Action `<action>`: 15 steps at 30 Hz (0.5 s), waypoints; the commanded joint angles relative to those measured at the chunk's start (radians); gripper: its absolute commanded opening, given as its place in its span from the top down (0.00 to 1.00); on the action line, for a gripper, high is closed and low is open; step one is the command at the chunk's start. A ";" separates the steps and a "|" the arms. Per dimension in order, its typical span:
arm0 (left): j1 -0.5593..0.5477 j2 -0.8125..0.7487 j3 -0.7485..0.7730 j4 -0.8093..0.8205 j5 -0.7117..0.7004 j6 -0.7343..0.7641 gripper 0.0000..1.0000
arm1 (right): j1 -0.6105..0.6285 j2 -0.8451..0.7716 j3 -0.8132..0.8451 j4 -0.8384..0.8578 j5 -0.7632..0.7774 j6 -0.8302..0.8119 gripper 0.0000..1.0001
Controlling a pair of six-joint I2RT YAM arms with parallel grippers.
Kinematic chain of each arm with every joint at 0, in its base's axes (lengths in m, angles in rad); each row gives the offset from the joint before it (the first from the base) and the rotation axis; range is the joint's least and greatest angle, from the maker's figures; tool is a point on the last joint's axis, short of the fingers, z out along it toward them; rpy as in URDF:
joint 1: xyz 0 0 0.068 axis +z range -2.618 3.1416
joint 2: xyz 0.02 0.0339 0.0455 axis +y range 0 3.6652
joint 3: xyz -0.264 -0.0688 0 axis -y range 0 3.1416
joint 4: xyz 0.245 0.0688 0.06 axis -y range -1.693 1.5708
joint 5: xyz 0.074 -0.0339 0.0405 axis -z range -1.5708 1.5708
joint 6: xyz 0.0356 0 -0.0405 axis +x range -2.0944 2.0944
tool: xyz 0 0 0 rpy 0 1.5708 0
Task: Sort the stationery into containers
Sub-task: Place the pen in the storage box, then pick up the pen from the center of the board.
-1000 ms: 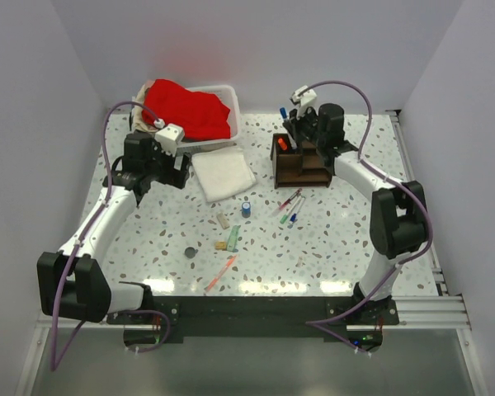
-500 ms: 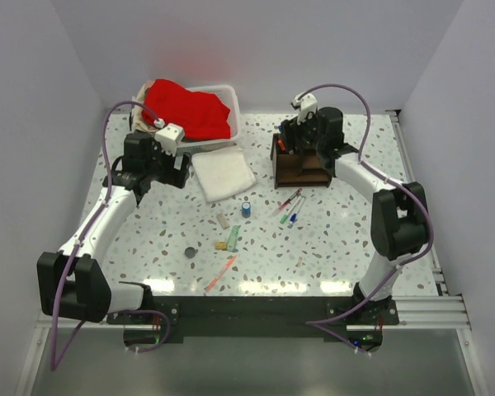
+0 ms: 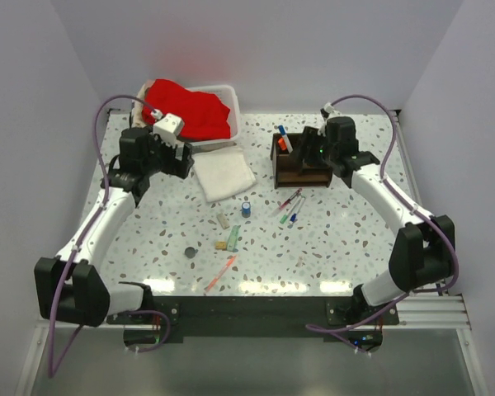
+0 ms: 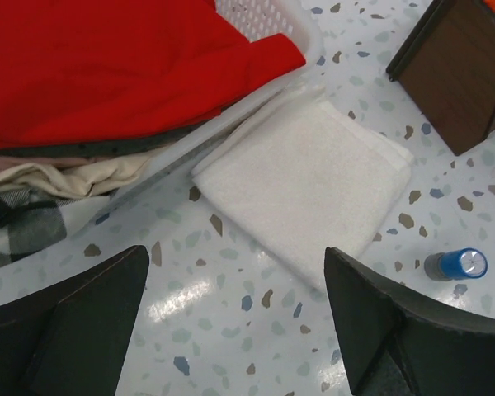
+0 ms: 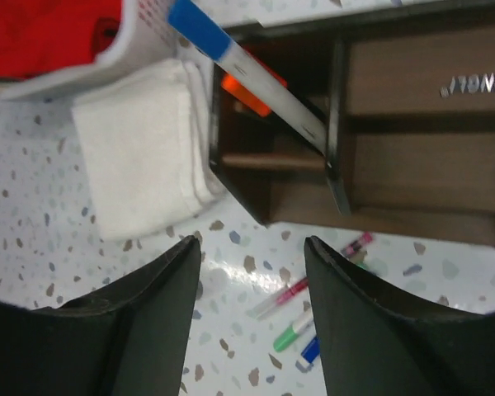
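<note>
Left end effector (image 4: 235, 330): jaws spread wide and holding nothing, hanging over bare bench (image 3: 355, 239) just beside the folded white cloth.
White basket (image 3: 233, 92): far-left corner of the bench, heaped with a red cloth (image 3: 186, 109).
Folded white cloth (image 3: 223, 175): flat on the bench, against the basket's near side.
Dark disc (image 3: 190, 252): alone on the bench, left of centre, near the front.
Pink-red pen (image 3: 221, 273): lies at a slant near the front edge, right of the disc.
Blocks: a beige block (image 3: 223, 220) and a green block (image 3: 233, 238) lie close together mid-bench, outside the organizer.
Blue bottle (image 3: 246, 208): on the bench just right of the beige block, between the cloth and the loose pens.
Loose pens: a second pink-red pen (image 5: 313, 280), a green marker (image 5: 293, 337) and a blue marker (image 5: 309, 353) lie bunched on the bench just in front of the organizer.
Organizer (image 3: 301, 167): dark brown wood, right of the cloth, at the far middle of the bench.
In the organizer: a blue-capped white pen (image 5: 247, 62) leans out of the left compartment, with an orange-capped marker (image 5: 249, 92) beside it in the same compartment.
Right end effector (image 5: 252, 326): jaws apart with nothing between them, held above the organizer.
</note>
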 commanded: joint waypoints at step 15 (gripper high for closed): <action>-0.042 0.115 0.148 0.107 0.133 -0.164 0.14 | 0.058 0.066 -0.103 -0.411 0.311 0.420 0.54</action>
